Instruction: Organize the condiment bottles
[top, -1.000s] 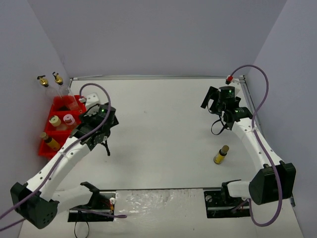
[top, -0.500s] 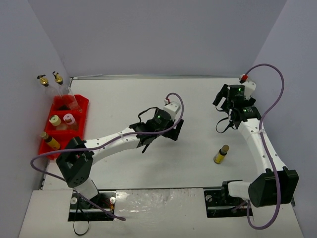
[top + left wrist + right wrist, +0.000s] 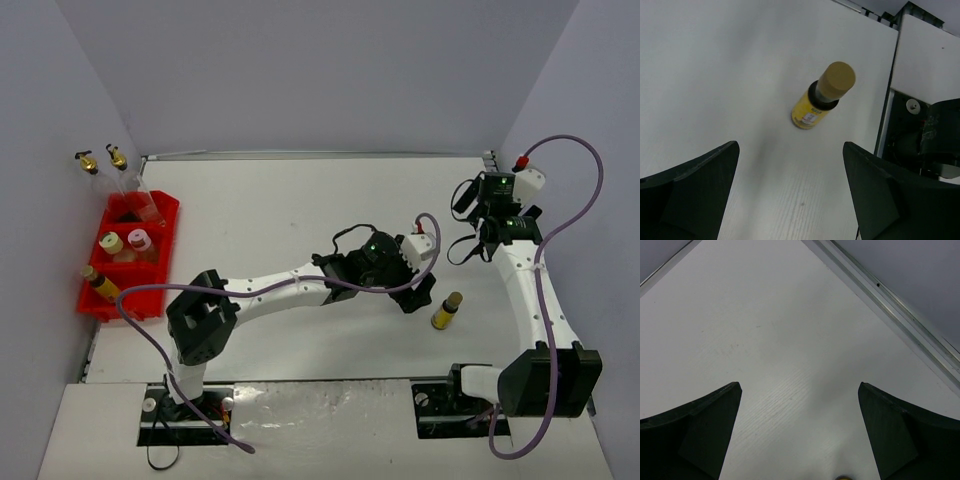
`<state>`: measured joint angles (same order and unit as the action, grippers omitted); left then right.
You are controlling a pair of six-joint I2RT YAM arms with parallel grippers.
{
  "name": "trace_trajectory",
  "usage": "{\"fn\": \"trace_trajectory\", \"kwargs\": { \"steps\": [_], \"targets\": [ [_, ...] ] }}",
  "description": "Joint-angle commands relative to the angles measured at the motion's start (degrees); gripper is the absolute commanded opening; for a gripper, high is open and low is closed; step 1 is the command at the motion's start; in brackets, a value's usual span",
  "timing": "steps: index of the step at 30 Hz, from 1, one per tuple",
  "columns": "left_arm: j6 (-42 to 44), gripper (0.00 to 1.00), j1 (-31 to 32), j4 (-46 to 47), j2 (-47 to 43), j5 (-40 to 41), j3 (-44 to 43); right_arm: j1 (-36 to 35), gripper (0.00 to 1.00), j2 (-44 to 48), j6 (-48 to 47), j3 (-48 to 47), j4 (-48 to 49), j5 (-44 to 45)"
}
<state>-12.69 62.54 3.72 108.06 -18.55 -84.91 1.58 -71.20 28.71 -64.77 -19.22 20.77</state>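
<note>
one slim yellow plastic bottle with a brown cap (image 3: 823,95) stands alone on the right of the white table (image 3: 280,220). the other five sit in the red plastic tray (image 3: 168,215) at far left: two tall clear gold-spouted bottles (image 3: 118,160), a squat beige pink-capped bottle (image 3: 139,240), a squat beige yellow-capped bottle (image 3: 111,243) and a second slim yellow bottle (image 3: 100,284). the lone bottle's white label is too small to read. my left gripper (image 3: 790,165) hangs near it, jaws wide, empty. my right gripper (image 3: 797,410) is wide and empty too.

The yellow bottle (image 3: 816,102) carries a small label (image 3: 811,117), too blurred to read.
</note>
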Motion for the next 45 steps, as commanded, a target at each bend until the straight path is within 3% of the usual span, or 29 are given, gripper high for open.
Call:
{"fn": "trace_trajectory", "kwargs": {
  "steps": [1,14,37,42,45],
  "targets": [
    [3.0,0.81,0.4,2.6,1.5,-6.7,-7.0,0.5,1.0,3.6,1.6,-0.8,0.4,3.4],
    [5.7,0.81,1.3,-1.0,12.5,-8.6,-18.4,1.6,1.0,8.8,1.9,1.1,-2.5,3.3],
    [4.7,0.8,4.2,-1.0,22.1,-12.6,-26.8,1.6,1.0,12.4,0.3,-0.3,-5.8,2.7],
    [4.2,0.74,4.3,-0.7,24.0,-12.2,-28.3,1.6,1.0,12.9,-0.2,-1.2,-6.6,2.6],
    [3.9,0.61,4.3,-0.3,24.5,-11.8,-28.1,1.6,1.0,12.8,-0.3,-1.6,-6.7,2.0]
  ]
}}
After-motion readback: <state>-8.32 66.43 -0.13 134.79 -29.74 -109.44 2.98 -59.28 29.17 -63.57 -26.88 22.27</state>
